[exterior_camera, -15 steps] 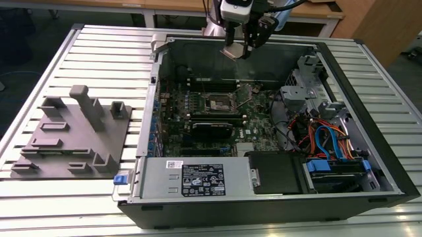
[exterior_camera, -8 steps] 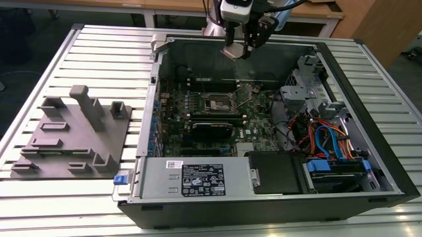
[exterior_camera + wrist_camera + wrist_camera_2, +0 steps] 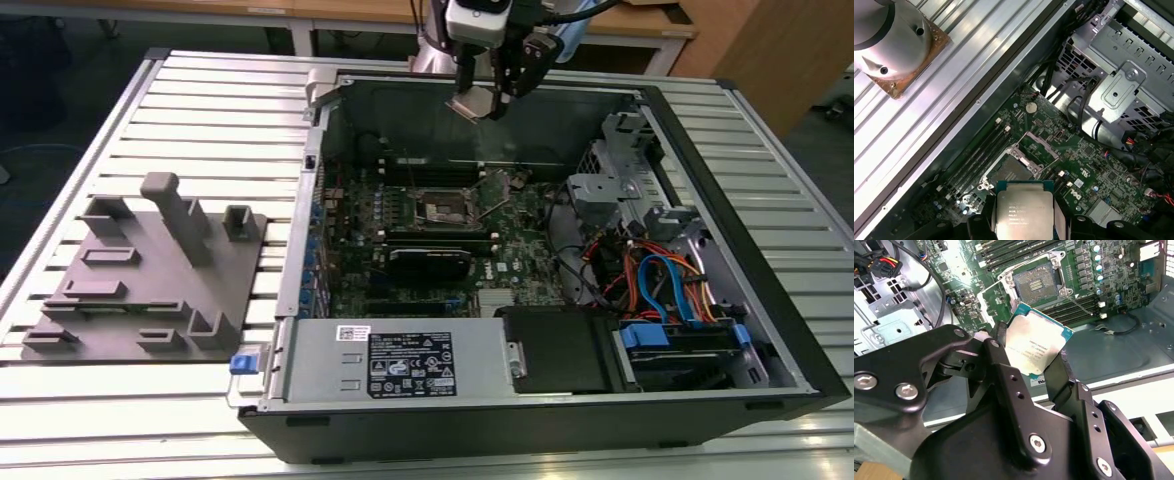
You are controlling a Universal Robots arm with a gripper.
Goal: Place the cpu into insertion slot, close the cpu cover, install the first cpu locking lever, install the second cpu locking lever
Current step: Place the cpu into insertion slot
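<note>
Silver-grey and flat, the cpu [image 3: 1038, 342] is pinched by two opposite edges between the black fingers of the tool [image 3: 1030, 356], so the tool is about half open across the chip with its printed metal top facing the wrist cameras. In the exterior view it hangs high over the far wall of the open computer case [image 3: 747, 200], well apart from the green motherboard [image 3: 400, 280] below. The insertion slot [image 3: 1013, 174] lies bare with its dark centre exposed, and the cpu cover [image 3: 1041, 145] stands swung up just beside it, so the way in looks open. The step in hand is seating the chip, and it is barely started. To do it well, the chip probably wants to be brought level and square to the socket rim, its corners matched to the socket's while there is height to spare, then set straight down with no sideways slide across the contacts. The raised cover is the likeliest snag, so an approach from the socket's open side seems safer. The edge grip looks slim, which argues for slow travel.
</note>
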